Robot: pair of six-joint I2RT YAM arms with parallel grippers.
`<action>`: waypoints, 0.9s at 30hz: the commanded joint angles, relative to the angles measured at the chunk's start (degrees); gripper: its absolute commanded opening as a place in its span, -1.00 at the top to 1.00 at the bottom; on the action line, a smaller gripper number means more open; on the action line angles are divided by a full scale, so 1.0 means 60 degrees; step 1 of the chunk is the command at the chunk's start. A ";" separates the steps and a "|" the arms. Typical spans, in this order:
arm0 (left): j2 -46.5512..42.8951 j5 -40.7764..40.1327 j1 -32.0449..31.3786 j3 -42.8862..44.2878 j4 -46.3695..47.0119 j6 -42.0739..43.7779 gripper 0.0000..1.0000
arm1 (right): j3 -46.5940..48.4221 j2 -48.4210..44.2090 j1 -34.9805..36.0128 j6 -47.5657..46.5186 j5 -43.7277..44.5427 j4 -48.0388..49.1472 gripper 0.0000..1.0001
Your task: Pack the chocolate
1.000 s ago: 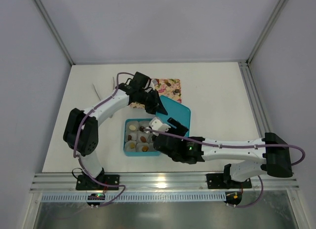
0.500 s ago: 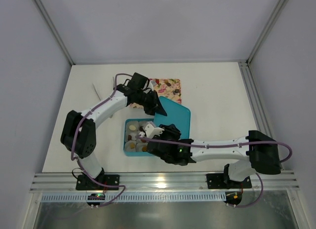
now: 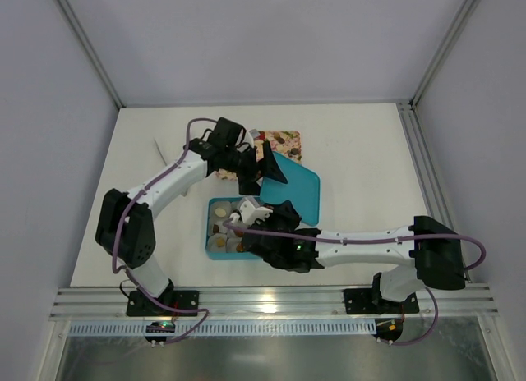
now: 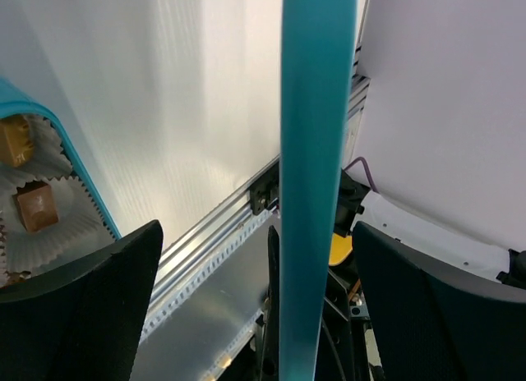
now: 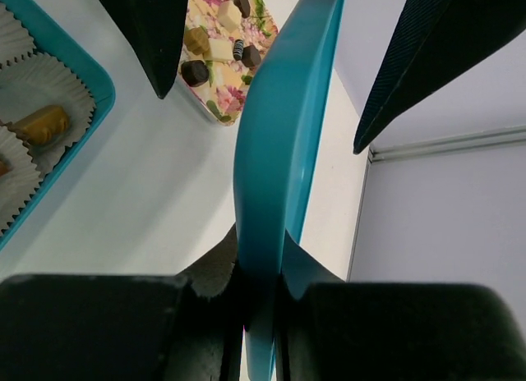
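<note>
Chocolates point(image 3: 228, 230) lie in paper cups inside the teal box point(image 3: 209, 207); others point(image 5: 200, 54) sit on the pink floral tray point(image 3: 279, 140). The teal lid point(image 3: 297, 192) stands tilted over the box's right side. My right gripper point(image 5: 265, 243) is shut on the lid's near edge point(image 5: 275, 151); from above it point(image 3: 251, 210) sits over the box. My left gripper point(image 4: 259, 258) is open, its fingers point(image 4: 82, 315) standing apart on either side of the lid's far edge point(image 4: 312, 151) without touching it. In the top view the left gripper point(image 3: 259, 172) is at the lid's far left corner.
A pair of thin white tongs point(image 3: 161, 153) lies on the table at the far left. The aluminium rail point(image 3: 271, 300) runs along the near edge, and the enclosure walls stand at the back, left and right. The right arm point(image 3: 370, 237) stretches across the front of the table.
My left gripper has opened and let go of the lid. My right gripper has moved in to the lid's near edge and shut on it. The lid has shifted slightly to the back right.
</note>
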 commanded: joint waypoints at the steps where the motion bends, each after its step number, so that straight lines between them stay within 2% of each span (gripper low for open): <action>1: -0.0382 -0.0127 0.0336 0.0605 0.0108 0.0240 -0.90 | 0.0555 -0.0362 0.0034 0.0050 0.0728 -0.0110 0.92; 11: -0.0250 -0.0582 0.1743 0.2201 -0.0463 0.0811 -0.97 | 0.0644 -0.0904 0.0034 0.1206 0.0172 -0.1473 0.92; 15: -0.0440 -0.1313 0.2445 0.3065 -0.1239 0.1353 -0.95 | 0.0834 -0.1561 -0.0068 0.1865 -0.1041 -0.2102 0.92; 20: -0.1331 -0.2586 0.3076 0.3871 -0.2205 0.1983 -0.95 | 0.1858 -0.2543 -0.0902 0.2758 -0.4409 -0.2485 0.92; 22: -0.1727 -0.3302 0.3135 0.3858 -0.2441 0.2217 -0.94 | 0.2297 -0.2923 -0.1619 0.3022 -0.5682 -0.2529 0.92; 23: -0.2092 -0.3524 0.3135 0.3742 -0.2499 0.2262 -0.95 | 0.2401 -0.3042 -0.1926 0.3198 -0.6979 -0.2471 0.92; 24: -0.2313 -0.3729 0.3135 0.3653 -0.2601 0.2291 -0.94 | 0.2503 -0.3130 -0.2538 0.3562 -0.7659 -0.2340 0.92; 27: -0.3075 -0.4389 0.3135 0.3157 -0.2778 0.2438 -0.93 | 0.2446 -0.3467 -0.3391 0.4454 -1.0282 -0.1610 0.92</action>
